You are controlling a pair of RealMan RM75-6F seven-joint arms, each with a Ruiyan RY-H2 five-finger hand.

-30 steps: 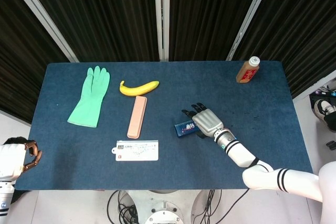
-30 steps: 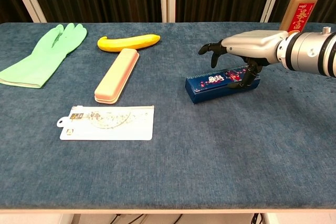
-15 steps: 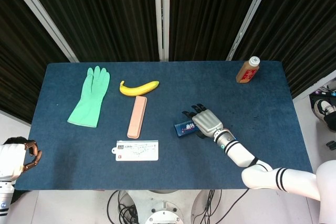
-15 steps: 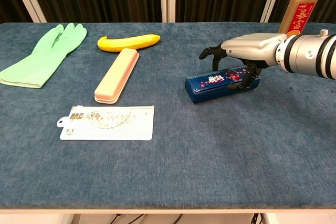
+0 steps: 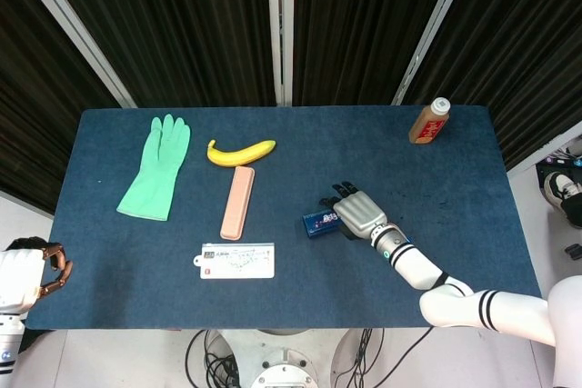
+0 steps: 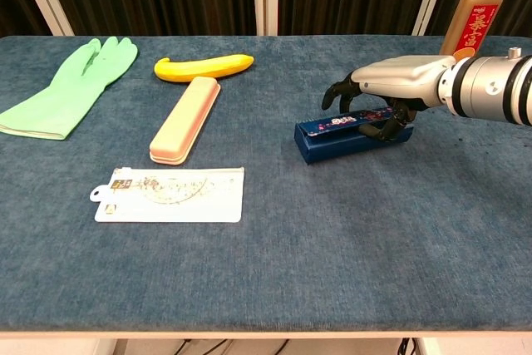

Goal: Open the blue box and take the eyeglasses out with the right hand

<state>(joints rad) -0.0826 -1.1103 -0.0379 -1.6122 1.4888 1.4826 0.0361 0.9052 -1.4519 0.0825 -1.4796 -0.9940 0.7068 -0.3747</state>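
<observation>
The blue box [image 5: 318,222] [image 6: 337,140] lies partly open on the blue table [image 5: 455,224], right of centre. Its printed top face points up and shows as a thin strip in the chest view. My right hand [image 5: 357,212] [image 6: 391,81] reaches over the box's right part from above. Its fingers [image 6: 339,94] curl down over the far edge, and the thumb [image 6: 381,129] hooks under the lid's edge, so the hand lifts the lid. No eyeglasses are visible. My left hand [image 5: 53,270] hangs off the table's near left corner with fingers curled in and nothing in them.
A green rubber glove [image 5: 156,168] [image 6: 71,89] lies at the far left. A banana [image 5: 240,152], a pink case [image 5: 237,202] and a white flat pouch [image 5: 238,260] lie left of centre. A brown bottle [image 5: 428,121] [image 6: 472,14] stands at the far right corner.
The right hand has lowered and curled its fingers tighter over the box. The box has stayed in place, and its printed lid has partly lifted.
</observation>
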